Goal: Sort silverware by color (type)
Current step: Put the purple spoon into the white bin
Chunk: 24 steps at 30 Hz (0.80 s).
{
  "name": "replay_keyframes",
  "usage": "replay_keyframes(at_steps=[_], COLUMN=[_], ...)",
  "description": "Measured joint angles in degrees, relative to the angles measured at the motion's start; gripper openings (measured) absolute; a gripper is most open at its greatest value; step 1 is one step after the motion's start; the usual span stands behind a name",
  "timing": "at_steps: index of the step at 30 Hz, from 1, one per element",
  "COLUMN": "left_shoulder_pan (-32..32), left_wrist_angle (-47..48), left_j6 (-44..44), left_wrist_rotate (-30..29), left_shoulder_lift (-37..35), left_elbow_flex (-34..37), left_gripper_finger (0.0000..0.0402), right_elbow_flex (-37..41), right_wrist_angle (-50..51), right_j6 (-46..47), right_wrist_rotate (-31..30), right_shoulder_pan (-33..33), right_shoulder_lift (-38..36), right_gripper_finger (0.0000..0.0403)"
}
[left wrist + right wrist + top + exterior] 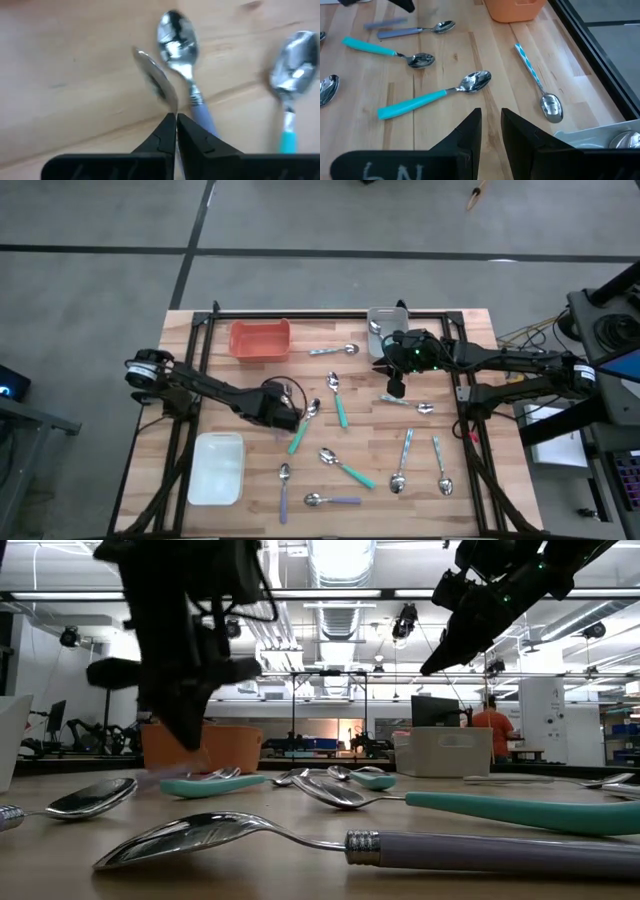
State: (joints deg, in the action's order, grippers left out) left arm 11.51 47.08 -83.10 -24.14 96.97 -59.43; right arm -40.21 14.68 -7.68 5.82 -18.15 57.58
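Spoons lie scattered over your wooden surface (250,380), teal, lavender and pale-blue handled; your left hand (290,420) sits low near the middle, left of centre, its fingers (165,137) pressed together on the thin handle of a spoon (155,80) whose bowl juts out ahead of the tips; beside it in the left wrist view rests a lavender spoon (180,55), and farther off a teal spoon (290,85); from above you see the same hand just beside a teal handle (298,438).

Your right hand (395,390) hangs above the surface toward the far right, below the grey tray (385,320); its fingers (470,132) stand slightly apart with nothing between them; ahead of it in the right wrist view lie a teal spoon (432,95), a blue-patterned spoon (537,82) and another teal spoon (390,50); one spoon bowl (620,140) rests in the grey tray.

An orange tray (260,338) sits at the far side, left of centre; a white tray (217,468) sits at the near left; more spoons lie across the near half, among them a lavender one (332,500) and two pale-blue ones (403,462).
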Motion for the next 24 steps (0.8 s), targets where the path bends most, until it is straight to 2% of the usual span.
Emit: replay_keyframes(at_steps=[11, 16, 20, 24], left_shoulder_pan=[2.28, 5.37, 7.23, 7.20], left_wrist_angle=[18.58, 13.16, 4.77, 0.34], left_j6=[3.32, 3.30, 0.98, -4.34], left_wrist_rotate=[-1.09, -0.27, 0.62, 1.49], left_shoulder_lift=[-0.75, -0.64, 0.50, 1.38], left_elbow_flex=[-15.28, -14.84, -10.17, -5.35], left_gripper_finger=[0.0001, 0.0000, 0.0000, 0.0000], right_elbow_flex=[0.00, 0.00, 0.00, 0.00], right_wrist_angle=[0.00, -0.01, -0.01, 0.02], right_j6=[0.10, 0.12, 0.13, 0.15], right_wrist_rotate=[0.02, 0.02, 0.03, 0.04], right_shoulder_pan=[0.00, 0.00, 0.00, 0.00], right_shoulder_lift=[0.00, 0.00, 0.00, 0.00], right_gripper_finger=[0.0063, 0.0063, 0.0063, 0.0063])
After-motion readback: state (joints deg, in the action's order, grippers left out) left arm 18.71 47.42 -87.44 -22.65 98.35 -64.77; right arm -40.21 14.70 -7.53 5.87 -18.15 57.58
